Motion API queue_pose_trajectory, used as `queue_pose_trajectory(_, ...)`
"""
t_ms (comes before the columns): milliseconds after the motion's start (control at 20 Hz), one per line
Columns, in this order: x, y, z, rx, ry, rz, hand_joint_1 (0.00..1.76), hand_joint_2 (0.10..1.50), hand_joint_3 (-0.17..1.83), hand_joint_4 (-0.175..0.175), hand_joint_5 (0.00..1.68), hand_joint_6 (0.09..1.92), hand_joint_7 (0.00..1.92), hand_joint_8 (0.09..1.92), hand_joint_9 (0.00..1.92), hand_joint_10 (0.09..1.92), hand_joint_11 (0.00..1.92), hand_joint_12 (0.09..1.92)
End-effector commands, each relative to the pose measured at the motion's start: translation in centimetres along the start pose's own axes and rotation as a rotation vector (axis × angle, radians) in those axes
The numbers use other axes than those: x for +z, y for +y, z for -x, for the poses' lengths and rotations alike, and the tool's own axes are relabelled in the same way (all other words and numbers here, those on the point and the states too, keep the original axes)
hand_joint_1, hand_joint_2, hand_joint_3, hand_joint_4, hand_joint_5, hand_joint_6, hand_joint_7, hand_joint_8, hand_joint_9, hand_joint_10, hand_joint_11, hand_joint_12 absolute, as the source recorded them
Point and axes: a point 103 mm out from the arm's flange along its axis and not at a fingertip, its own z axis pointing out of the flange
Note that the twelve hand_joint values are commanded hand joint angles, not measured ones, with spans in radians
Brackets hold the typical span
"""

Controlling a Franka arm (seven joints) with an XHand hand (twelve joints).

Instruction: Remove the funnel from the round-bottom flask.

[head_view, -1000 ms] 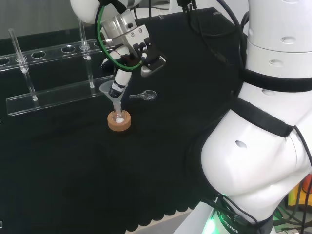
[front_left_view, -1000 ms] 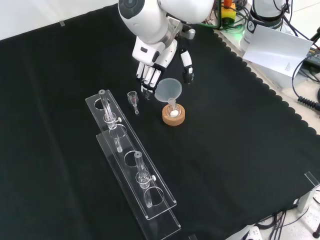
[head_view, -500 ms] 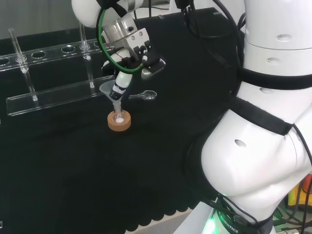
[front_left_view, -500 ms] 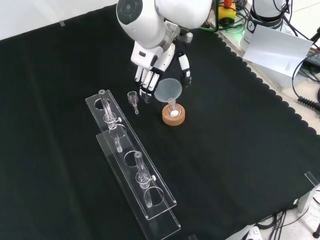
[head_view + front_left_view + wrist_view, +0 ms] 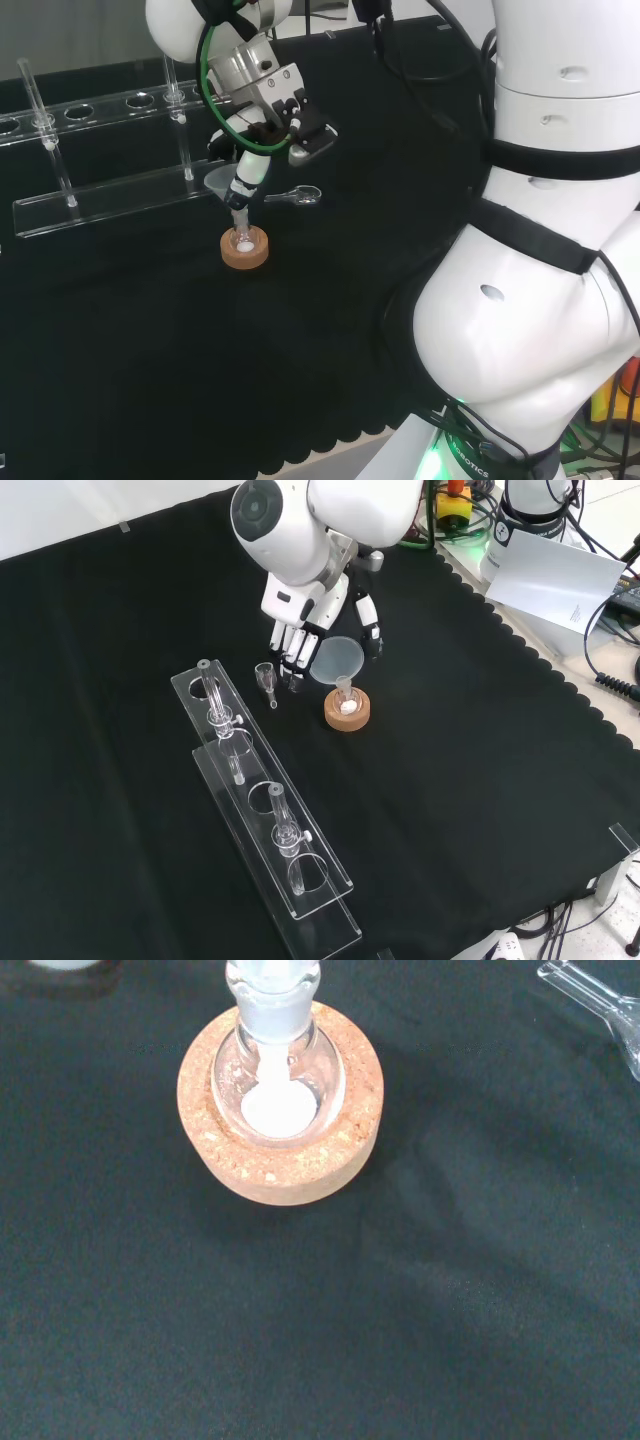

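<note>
While the clear plastic funnel [image 5: 336, 660] still sits in the neck of the small clear round-bottom flask [image 5: 346, 697], the black and white hand [image 5: 305, 615] hangs just above and behind it at the upper middle of the front view; its fingers [image 5: 289, 643] reach down beside the funnel's wide mouth, one on each side of the rim, but whether they already pinch it cannot be told. The flask rests in a tan cork ring stand [image 5: 347, 711] on the black-clothed counter [image 5: 480, 780], which keeps its rounded base from rolling; a little white material lies at its bottom in the wrist view. The funnel's long axis runs near upright, leaning slightly, stem down into the neck and mouth upward; a lift along that axis looks the safest way out. A clear acrylic tube rack [image 5: 265, 800] lies lower left; a small glass piece [image 5: 266, 679] lies just left of the funnel.
</note>
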Motion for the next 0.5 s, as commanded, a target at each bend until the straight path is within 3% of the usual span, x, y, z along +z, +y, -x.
queue_pose_trajectory(50,0.50,0.48,-0.20,-0.008,-0.022,-0.024,0.60,0.74,0.20,-0.076,0.13,0.09,0.00,0.63,0.37,0.62,0.34,1.36)
queue_pose_trajectory(200,0.73,0.58,-0.24,-0.009,-0.029,-0.030,0.61,0.74,0.20,-0.081,0.14,0.09,0.02,0.65,0.38,0.70,0.33,1.36)
queue_pose_trajectory(500,0.71,0.54,-0.26,-0.013,-0.036,-0.025,0.62,0.73,0.23,-0.085,0.17,0.09,0.12,0.69,0.53,0.64,0.35,1.35)
